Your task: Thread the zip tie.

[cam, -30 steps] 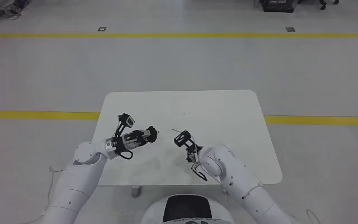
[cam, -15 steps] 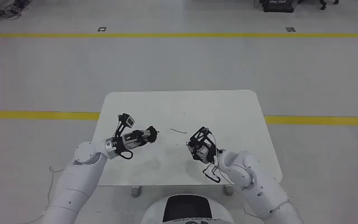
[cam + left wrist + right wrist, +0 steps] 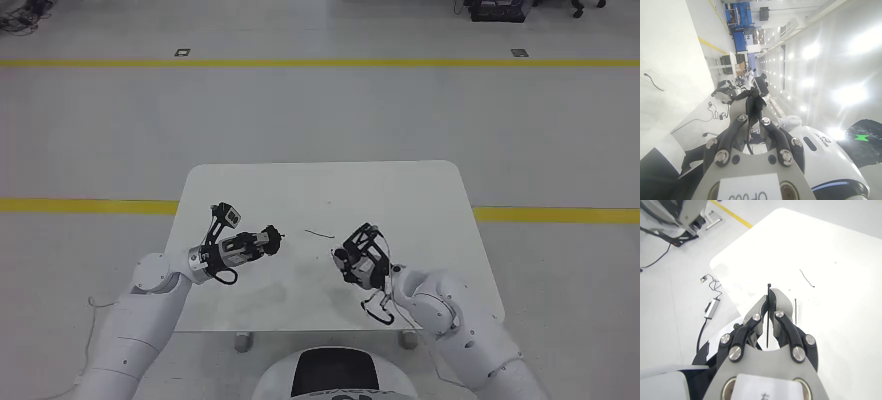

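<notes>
The right gripper [image 3: 770,297] pinches 1 zip tie [image 3: 768,315] along its strap with the head poking out in front, likely to leave it free for threading. The left gripper [image 3: 753,96], at its 9 o'clock, is clenched. A spare tie [image 3: 319,234] lies on the table [image 3: 420,190] at 10 o'clock.

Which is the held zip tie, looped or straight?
Straight: the zip tie runs unlooped through the shut right gripper, head sticking out beyond.

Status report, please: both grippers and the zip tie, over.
Right gripper shut on zip tie, head past the fingertips. Left gripper shut, over table. Two more ties nearby, loose on table, one between the arms, one by the right gripper.
</notes>
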`<action>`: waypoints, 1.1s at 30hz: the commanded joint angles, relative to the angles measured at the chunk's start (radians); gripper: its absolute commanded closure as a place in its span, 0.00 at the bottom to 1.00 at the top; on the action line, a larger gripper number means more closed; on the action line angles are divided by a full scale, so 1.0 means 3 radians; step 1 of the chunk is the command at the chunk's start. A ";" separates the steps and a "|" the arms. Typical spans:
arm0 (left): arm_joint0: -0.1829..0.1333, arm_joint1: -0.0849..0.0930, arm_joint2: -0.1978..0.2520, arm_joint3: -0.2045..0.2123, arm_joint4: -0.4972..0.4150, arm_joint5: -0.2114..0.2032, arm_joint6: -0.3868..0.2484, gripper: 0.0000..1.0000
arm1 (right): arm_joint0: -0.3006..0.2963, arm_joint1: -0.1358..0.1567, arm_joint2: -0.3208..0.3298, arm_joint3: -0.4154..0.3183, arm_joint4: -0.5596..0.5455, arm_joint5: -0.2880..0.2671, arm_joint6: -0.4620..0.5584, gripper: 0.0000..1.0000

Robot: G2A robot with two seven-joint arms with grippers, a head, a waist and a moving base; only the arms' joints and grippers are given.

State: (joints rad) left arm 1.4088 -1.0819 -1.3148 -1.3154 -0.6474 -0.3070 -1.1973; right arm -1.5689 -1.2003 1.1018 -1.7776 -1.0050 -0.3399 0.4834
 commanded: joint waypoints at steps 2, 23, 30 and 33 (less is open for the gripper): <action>-0.0008 0.0004 0.0029 0.0011 -0.0147 0.0176 -0.0098 1.00 | -0.0108 0.0098 -0.0028 -0.0165 0.0062 0.0000 -0.0481 1.00; -0.0048 0.0001 0.0254 0.0119 -0.0233 0.0356 -0.0141 1.00 | 0.0592 0.0926 -0.1185 0.0196 0.0269 0.0000 -0.2671 1.00; 0.0001 -0.0025 0.0367 0.0050 -0.0548 0.0564 -0.0198 1.00 | 0.0605 0.0902 -0.1268 0.0169 0.0470 0.0000 -0.3122 1.00; 0.0012 -0.0053 0.0498 0.0067 -0.0716 0.0635 -0.0272 1.00 | 0.0743 0.0917 -0.1504 0.0291 0.0522 0.0000 -0.3578 1.00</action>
State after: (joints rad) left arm 1.4116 -1.0949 -1.1789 -1.2981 -0.8428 -0.1230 -1.2739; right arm -1.3597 -0.9271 0.6758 -1.7036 -0.8542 -0.3400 -0.5328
